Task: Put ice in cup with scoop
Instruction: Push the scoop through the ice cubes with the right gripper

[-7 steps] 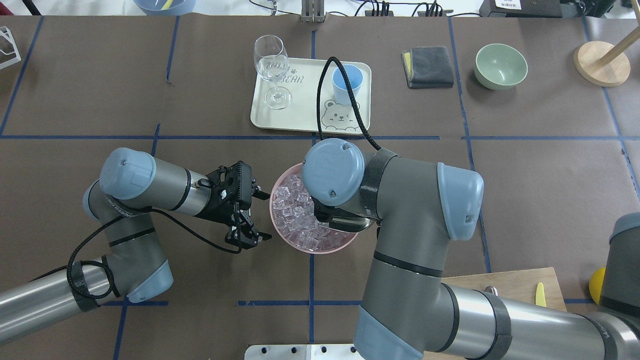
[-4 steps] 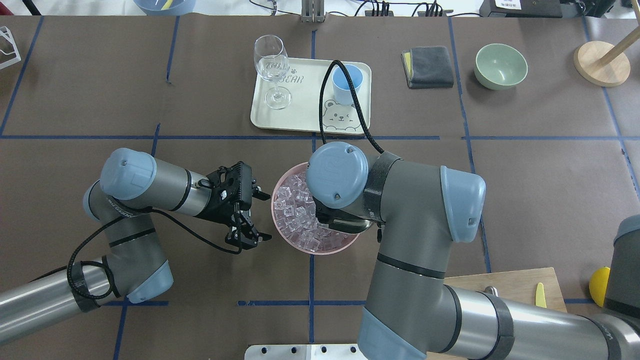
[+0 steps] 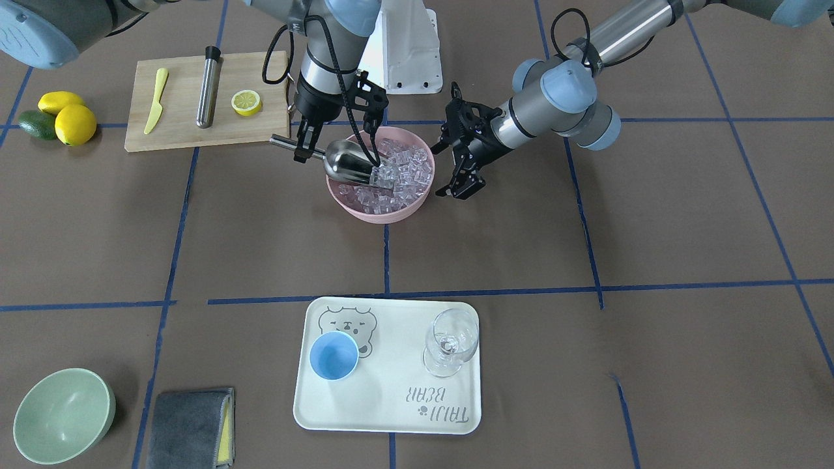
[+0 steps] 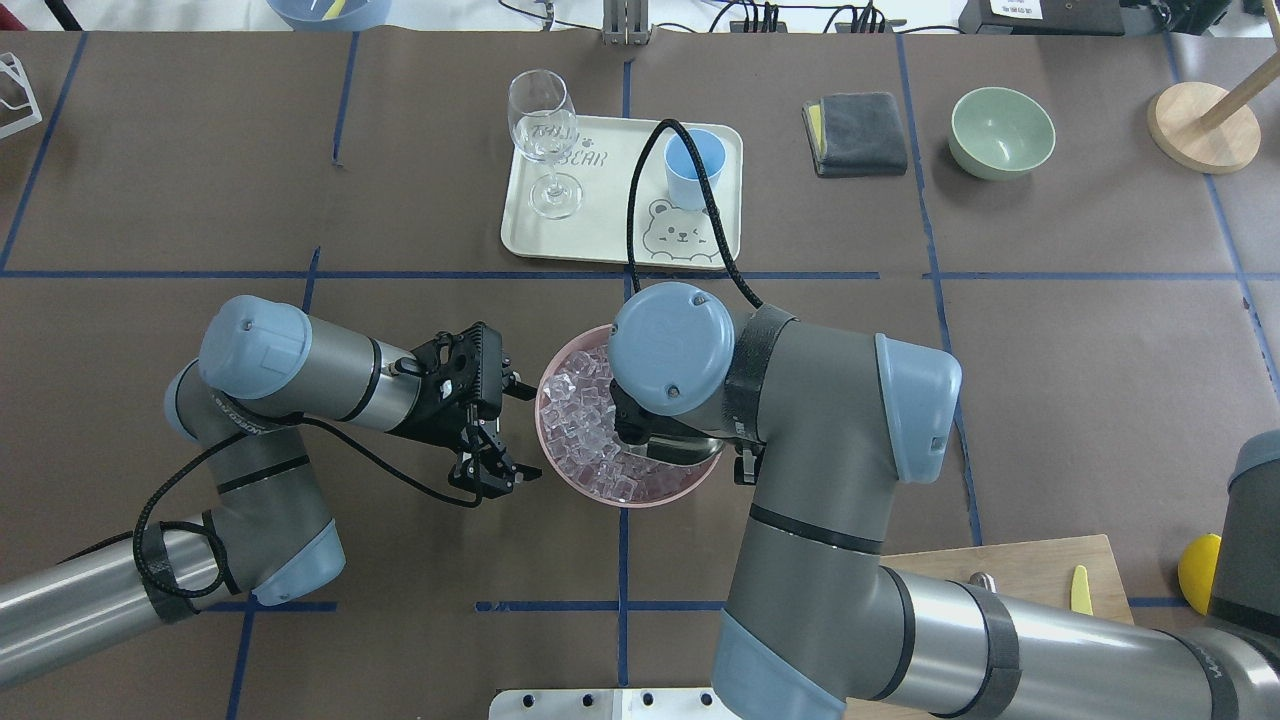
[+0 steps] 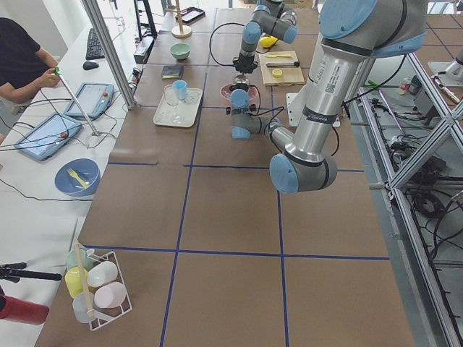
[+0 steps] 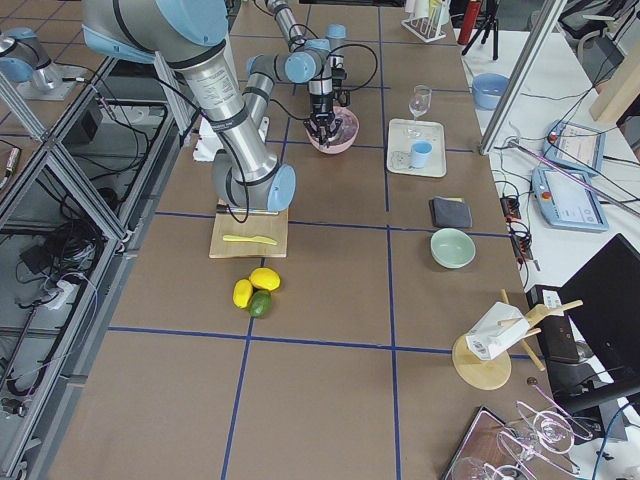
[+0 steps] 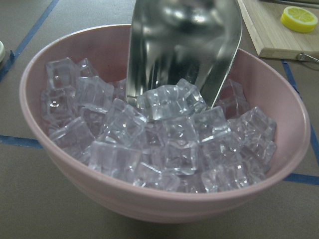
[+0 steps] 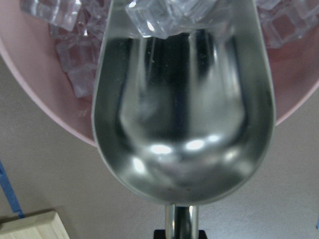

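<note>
Brown-papered counter (image 3: 586, 365) w/ blue tape grid. Pink bowl (image 3: 384, 215) sits upper ctr of the front view, heaped w/ ice (image 7: 169, 129). Right gripper (image 3: 301, 144) is clamped on the scoop (image 3: 348, 168) handle. Scoop mouth is tipped down, lip dug into the pile. Trough looks mostly bare in the wrist view, only a cube or two at the lip. Left gripper (image 3: 445, 170) hangs just beside the bowl, jaws spread, nothing in them.

To do this well, IMO: push the lip deeper & forward under the cubes, then drop the handle so the trough levels before lifting, else the load slides off. Go slow, since the bowl could skid.

Ice: clear glassy cubes, faint pink tint. Scoop: mirror-bright steel, rounded trough, thin tube handle. Cup (image 3: 333, 355): small, light blue, looks empty, on cream tray (image 3: 391, 420) lower ctr, well apart from the bowl.
</note>
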Motion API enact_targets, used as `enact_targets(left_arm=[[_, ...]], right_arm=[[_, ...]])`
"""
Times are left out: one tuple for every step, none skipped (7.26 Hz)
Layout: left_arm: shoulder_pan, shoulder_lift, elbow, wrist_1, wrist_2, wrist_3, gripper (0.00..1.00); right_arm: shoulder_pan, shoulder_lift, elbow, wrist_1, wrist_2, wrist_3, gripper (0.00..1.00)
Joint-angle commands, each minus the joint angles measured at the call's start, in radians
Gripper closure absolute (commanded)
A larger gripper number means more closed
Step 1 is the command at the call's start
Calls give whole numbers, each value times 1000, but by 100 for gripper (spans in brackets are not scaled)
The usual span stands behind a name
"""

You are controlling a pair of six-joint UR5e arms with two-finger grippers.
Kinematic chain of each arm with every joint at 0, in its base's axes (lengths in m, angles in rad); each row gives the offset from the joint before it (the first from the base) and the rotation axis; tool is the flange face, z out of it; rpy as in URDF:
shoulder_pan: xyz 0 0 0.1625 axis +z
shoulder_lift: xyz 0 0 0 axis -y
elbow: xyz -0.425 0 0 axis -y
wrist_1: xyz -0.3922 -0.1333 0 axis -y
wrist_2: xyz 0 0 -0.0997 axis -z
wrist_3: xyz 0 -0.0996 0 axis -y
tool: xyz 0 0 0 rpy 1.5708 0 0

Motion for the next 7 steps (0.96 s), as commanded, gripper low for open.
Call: enact_targets(left_arm=[[-2, 1, 0, 0, 0, 2, 0], [-2, 1, 0, 2, 0, 2, 0], [-2, 1, 0, 3, 0, 2, 0], [-2, 1, 0, 5, 0, 2, 0], [-4, 2, 0, 5, 0, 2, 0], [-5, 2, 0, 5, 0, 2, 0], [-5, 2, 0, 6, 0, 2, 0]], right_arm=[[8, -9, 6, 43, 25, 5, 100], [25, -19, 15, 54, 45, 3, 100], [28, -40, 15, 81, 53, 3, 100], [26, -63, 13, 130, 53, 5, 100], [25, -69, 13, 141, 55, 6, 100], [25, -69, 13, 143, 58, 6, 100], [25, -68, 13, 146, 70, 14, 100]])
